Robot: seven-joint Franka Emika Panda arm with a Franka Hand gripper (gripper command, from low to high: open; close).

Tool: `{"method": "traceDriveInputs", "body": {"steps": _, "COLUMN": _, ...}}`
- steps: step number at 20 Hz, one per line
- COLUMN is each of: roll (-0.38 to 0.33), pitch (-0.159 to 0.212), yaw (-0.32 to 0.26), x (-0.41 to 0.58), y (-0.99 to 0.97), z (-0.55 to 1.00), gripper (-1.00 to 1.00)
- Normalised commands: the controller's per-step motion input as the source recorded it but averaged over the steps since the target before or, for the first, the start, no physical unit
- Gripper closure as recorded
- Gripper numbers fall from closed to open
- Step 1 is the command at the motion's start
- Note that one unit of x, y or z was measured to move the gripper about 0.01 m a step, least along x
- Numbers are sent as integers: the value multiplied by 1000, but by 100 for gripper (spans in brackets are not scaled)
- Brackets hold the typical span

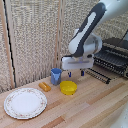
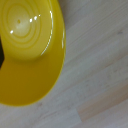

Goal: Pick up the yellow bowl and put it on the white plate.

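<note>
Beneath the gripper, yellow vessel fills upper left of wrist view, rim cropped

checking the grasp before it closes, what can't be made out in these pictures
- Gripper, exterior view: fingers small but visibly apart; absent from the wrist view.
- Yellow bowl, wrist view: cut off by the picture's edges, so the full rim is unseen.
- White plate, exterior view: rim pattern blurred.
- Dark rack, exterior view: cut off at the exterior view's right edge.
</note>
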Motion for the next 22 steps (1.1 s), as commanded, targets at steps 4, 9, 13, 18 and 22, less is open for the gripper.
{"method": "traceDriveInputs", "body": {"steps": 4, "roll": -98, "pitch": 36, "yaw": 0, "x": 0, "y": 4, "z": -477, "gripper": -100}}
{"method": "traceDriveInputs", "body": {"steps": 9, "roll": -65, "pitch": 46, "yaw": 0, "x": 0, "y": 0, "z": -227, "gripper": 100}}
{"method": "traceDriveInputs", "body": {"steps": 13, "roll": -14, "pitch": 10, "yaw": 0, "x": 0, "y": 29, "z": -36, "gripper": 100}}
{"method": "traceDriveInputs", "body": {"steps": 18, "roll": -3, "pitch": 0, "yaw": 0, "x": 0, "y": 43, "z": -1, "gripper": 100}}
{"method": "traceDriveInputs", "body": {"steps": 22, "roll": 0, "pitch": 0, "yaw": -2, "x": -4, "y": 0, "z": 26, "gripper": 100}}
